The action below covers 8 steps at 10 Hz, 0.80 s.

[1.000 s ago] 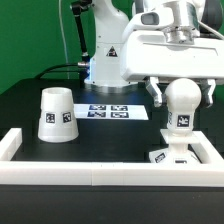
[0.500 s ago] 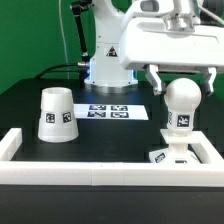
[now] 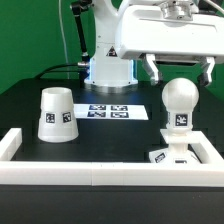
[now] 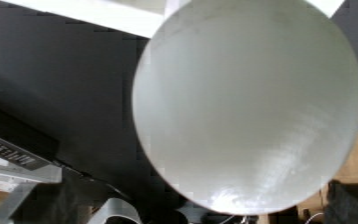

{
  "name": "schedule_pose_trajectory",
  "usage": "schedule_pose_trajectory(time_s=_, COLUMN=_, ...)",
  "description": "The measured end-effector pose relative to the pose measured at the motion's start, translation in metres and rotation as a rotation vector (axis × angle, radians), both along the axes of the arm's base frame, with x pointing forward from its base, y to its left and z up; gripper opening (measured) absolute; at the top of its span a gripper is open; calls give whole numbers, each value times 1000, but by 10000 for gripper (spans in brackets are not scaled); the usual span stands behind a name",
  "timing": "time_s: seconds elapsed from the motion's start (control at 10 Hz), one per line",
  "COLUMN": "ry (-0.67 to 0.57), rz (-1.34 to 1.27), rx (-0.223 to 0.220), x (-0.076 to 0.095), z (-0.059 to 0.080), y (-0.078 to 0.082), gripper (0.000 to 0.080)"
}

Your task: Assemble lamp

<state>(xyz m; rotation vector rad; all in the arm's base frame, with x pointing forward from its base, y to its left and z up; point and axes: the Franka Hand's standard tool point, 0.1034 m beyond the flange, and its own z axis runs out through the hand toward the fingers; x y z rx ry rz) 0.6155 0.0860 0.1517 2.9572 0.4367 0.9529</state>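
The white ball-headed bulb (image 3: pixel 180 101) stands upright on the flat square base (image 3: pixel 160 157) at the exterior view's right, just behind the front rail. My gripper (image 3: pixel 180 72) hangs directly above the bulb's head, open and empty, with its fingers apart on either side and clear of the ball. The bulb's round head (image 4: pixel 247 100) fills most of the wrist view. The tapered white shade (image 3: pixel 55 115) stands wide end down on the black table at the exterior view's left, well away from the gripper.
A long white border rail (image 3: pixel 100 172) runs along the front, with short side walls at both ends. The marker board (image 3: pixel 110 112) lies flat in the middle behind the bulb. The arm's white base (image 3: pixel 108 68) stands at the back.
The gripper has risen from around the bulb's head to above it, with its fingers apart. The bulb stays upright on the base. The shade has not moved.
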Motion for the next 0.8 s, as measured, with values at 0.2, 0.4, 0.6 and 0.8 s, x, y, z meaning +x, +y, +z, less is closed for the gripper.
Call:
schedule_pose_trajectory(time_s=0.2, ry=25, rz=0, rx=-5, x=-2, z=-7, y=-5, gripper=698)
schedule_pose_trajectory(time_s=0.4, ry=138, rz=4, rx=2, x=-6, z=-14, y=-1, gripper=698)
schedule_pose_trajectory(time_s=0.6, ry=271, rz=4, rx=14, x=-7, z=-18, y=6, gripper=698)
schedule_pose_trajectory(time_s=0.8, ry=415, rz=6, rx=19, x=-13, z=-21, y=13, gripper=698)
